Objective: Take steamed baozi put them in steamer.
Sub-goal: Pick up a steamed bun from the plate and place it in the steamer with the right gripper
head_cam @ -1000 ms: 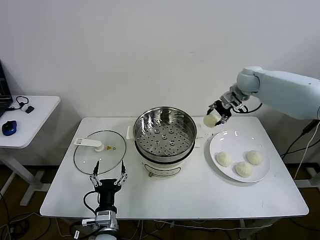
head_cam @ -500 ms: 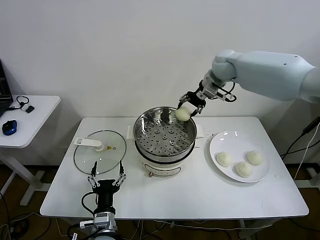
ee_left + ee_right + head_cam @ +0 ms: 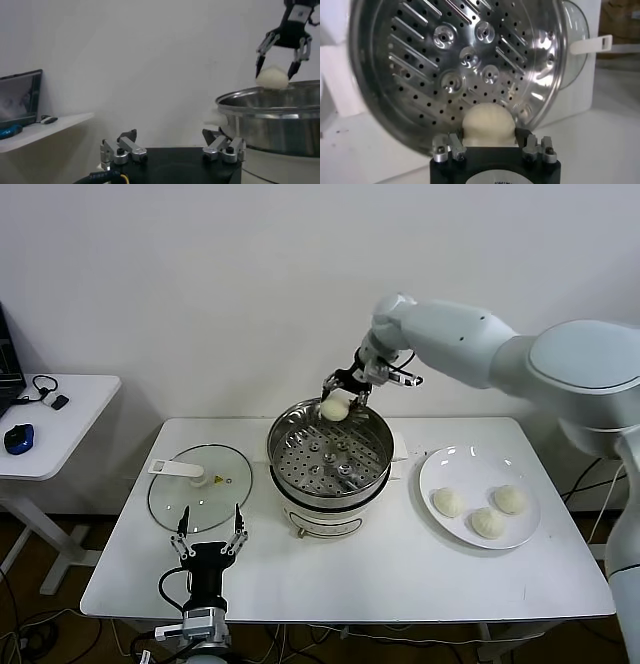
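My right gripper (image 3: 336,402) is shut on a cream-white baozi (image 3: 333,410) and holds it over the far rim of the steamer (image 3: 300,492), a shiny steel pot with a perforated floor on a cream base. In the right wrist view the baozi (image 3: 487,124) sits between the fingers above the perforated floor (image 3: 455,65). The left wrist view shows the held baozi (image 3: 272,78) above the pot's rim (image 3: 270,102). Three more baozi (image 3: 447,502) (image 3: 487,523) (image 3: 509,499) lie on the white plate (image 3: 437,465) at the right. My left gripper (image 3: 210,542) is open and empty at the table's front left.
A flat glass lid (image 3: 200,486) with a white handle lies left of the steamer. A small side table (image 3: 60,429) with a mouse and cables stands at the far left. A wall is close behind the table.
My right gripper has carried the baozi leftward from above the plate's far side to over the steamer's far rim. The left arm has barely moved.
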Action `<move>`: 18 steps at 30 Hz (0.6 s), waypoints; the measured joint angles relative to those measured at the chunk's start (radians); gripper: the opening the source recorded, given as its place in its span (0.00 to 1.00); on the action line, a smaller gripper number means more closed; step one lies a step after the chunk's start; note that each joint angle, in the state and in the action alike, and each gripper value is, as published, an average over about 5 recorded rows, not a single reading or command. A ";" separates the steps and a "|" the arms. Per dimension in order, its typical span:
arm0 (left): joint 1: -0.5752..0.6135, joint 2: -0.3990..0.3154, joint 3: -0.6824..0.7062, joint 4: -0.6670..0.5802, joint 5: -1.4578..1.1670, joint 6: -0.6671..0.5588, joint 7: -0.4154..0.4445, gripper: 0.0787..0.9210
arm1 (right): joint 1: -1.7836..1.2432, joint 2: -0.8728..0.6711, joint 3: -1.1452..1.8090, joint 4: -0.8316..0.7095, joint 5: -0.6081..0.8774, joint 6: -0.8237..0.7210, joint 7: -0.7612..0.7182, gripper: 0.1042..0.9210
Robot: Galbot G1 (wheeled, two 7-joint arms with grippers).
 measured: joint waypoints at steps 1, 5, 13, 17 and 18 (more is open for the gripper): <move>0.000 0.000 -0.001 0.000 -0.001 0.000 0.000 0.88 | -0.007 0.005 0.000 -0.007 -0.004 0.000 0.003 0.70; -0.002 0.000 -0.005 0.002 -0.003 0.000 0.001 0.88 | -0.031 0.027 0.001 -0.033 -0.014 0.000 0.013 0.71; -0.004 0.000 -0.005 0.001 -0.005 0.000 0.003 0.88 | -0.049 0.054 -0.012 -0.049 0.002 0.000 0.014 0.71; -0.004 0.000 -0.006 -0.001 -0.010 -0.001 0.005 0.88 | -0.047 0.056 -0.032 -0.043 0.034 -0.001 0.000 0.71; -0.005 0.000 -0.007 -0.001 -0.010 -0.001 0.006 0.88 | -0.045 0.055 -0.037 -0.041 0.043 -0.001 -0.004 0.71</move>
